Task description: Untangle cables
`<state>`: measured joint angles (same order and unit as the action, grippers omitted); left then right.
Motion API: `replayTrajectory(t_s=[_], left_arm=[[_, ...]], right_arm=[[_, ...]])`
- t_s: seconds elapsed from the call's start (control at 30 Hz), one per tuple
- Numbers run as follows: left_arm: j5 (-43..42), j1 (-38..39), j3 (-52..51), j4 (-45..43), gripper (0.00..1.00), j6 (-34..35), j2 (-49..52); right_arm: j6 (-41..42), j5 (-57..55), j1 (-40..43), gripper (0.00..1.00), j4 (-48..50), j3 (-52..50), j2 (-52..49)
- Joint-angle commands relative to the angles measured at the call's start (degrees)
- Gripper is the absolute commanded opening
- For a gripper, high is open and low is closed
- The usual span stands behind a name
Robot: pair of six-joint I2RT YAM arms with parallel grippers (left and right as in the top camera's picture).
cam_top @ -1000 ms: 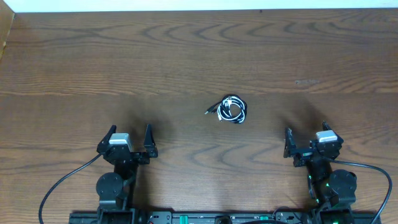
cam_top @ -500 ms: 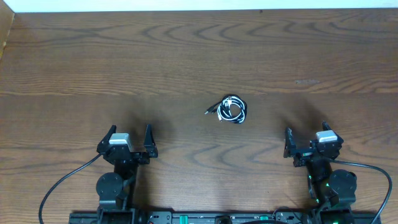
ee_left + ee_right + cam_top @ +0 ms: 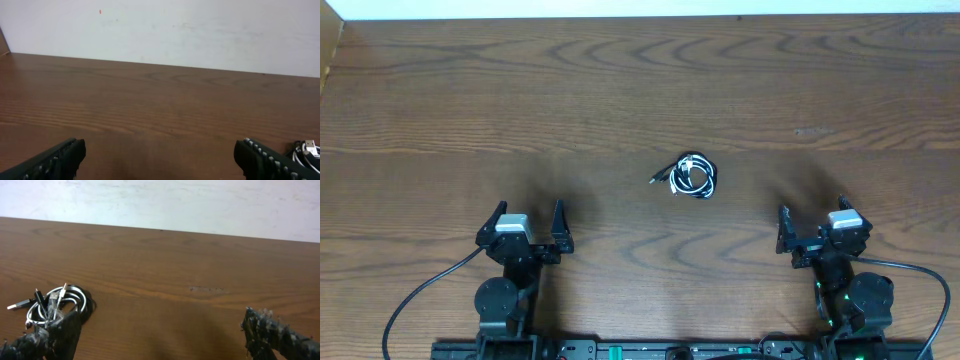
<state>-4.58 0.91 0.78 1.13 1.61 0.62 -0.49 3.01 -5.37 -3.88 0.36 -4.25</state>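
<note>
Cables (image 3: 692, 176): thin coil on wood-grain table (image 3: 470, 100); left gripper (image 3: 529, 215), right gripper (image 3: 812, 215) wide-open, empty.

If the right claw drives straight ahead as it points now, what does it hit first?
Probably nothing close: ahead of the right claw is only bare table, up to the far wall. The cables lie left of that line, though depth is hard to judge.
</note>
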Motion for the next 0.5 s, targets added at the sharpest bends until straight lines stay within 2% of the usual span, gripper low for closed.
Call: replayTrajectory(t_s=[0.0,0.47], left_arm=[[-0.96,-0.24,-0.5,2.51,1.0,-0.31,-0.39],[-0.76,-0.24,-0.5,2.54,1.0,-0.33,-0.39]], right_arm=[[-0.44,-0.04,0.07,0.99,-0.22,-0.04,0.11],[-0.33,-0.02,0.07,0.99,-0.2,-0.04,0.11]])
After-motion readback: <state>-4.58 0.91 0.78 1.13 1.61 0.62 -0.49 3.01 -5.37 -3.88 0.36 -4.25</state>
